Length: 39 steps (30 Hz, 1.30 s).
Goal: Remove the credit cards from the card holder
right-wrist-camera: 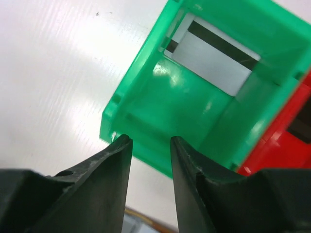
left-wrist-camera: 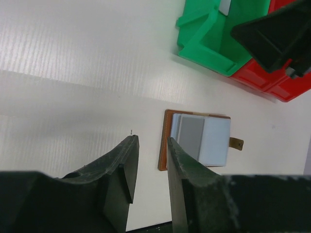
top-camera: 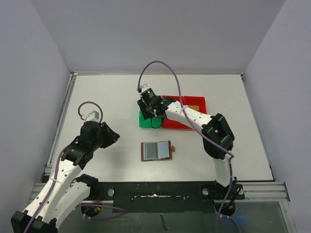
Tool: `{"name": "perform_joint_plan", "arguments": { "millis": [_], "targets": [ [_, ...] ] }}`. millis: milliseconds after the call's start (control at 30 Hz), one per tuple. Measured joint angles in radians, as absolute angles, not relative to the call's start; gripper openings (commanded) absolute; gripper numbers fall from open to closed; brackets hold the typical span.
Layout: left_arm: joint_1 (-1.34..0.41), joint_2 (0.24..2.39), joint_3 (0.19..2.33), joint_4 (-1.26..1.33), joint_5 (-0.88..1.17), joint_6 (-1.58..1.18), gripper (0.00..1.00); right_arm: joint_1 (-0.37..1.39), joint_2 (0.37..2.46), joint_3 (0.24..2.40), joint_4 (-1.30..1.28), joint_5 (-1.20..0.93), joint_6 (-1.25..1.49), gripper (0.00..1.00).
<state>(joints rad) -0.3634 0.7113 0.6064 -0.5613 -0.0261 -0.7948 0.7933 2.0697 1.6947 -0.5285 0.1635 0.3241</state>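
Note:
The card holder (top-camera: 156, 151) lies open and flat on the table, brown with pale blue-grey pockets and its snap tab to the right. A grey credit card (left-wrist-camera: 191, 137) sits in its left pocket. Another credit card (right-wrist-camera: 214, 53), grey with a black stripe, lies inside the green bin (top-camera: 144, 121). My right gripper (right-wrist-camera: 150, 141) hangs above the green bin's near wall (right-wrist-camera: 146, 145), open by a narrow gap and holding nothing. My left gripper (left-wrist-camera: 150, 143) hovers left of the card holder (left-wrist-camera: 199, 141), open and holding nothing.
A red bin (top-camera: 187, 111) stands against the green bin's right side. The right arm (top-camera: 214, 131) reaches over the table from the right. In the left wrist view the right gripper (left-wrist-camera: 277, 34) shows dark above the bins. Grey walls surround the table.

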Motion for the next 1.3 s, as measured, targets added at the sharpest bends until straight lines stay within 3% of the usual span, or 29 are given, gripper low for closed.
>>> {"name": "perform_joint_plan", "arguments": {
  "millis": [267,500,833,1033,1300],
  "targets": [
    [-0.363,0.780,0.598,-0.477,0.047,-0.829,0.35,0.834,1.634,1.256,-0.350,0.218,0.480,0.56],
    [-0.363,0.773,0.537,-0.442,0.080,-0.862,0.40,1.084,1.588,1.058,-0.334,0.334,0.675,0.59],
    [-0.363,0.755,0.532,-0.432,0.080,-0.873,0.41,1.132,1.708,1.110,-0.428,0.446,0.840,0.58],
    [-0.363,0.751,0.532,-0.433,0.080,-0.872,0.41,1.124,1.734,1.111,-0.439,0.442,0.856,0.49],
    [-0.363,0.752,0.532,-0.432,0.080,-0.872,0.41,1.090,1.765,1.111,-0.426,0.388,0.869,0.49]
  ]
}}
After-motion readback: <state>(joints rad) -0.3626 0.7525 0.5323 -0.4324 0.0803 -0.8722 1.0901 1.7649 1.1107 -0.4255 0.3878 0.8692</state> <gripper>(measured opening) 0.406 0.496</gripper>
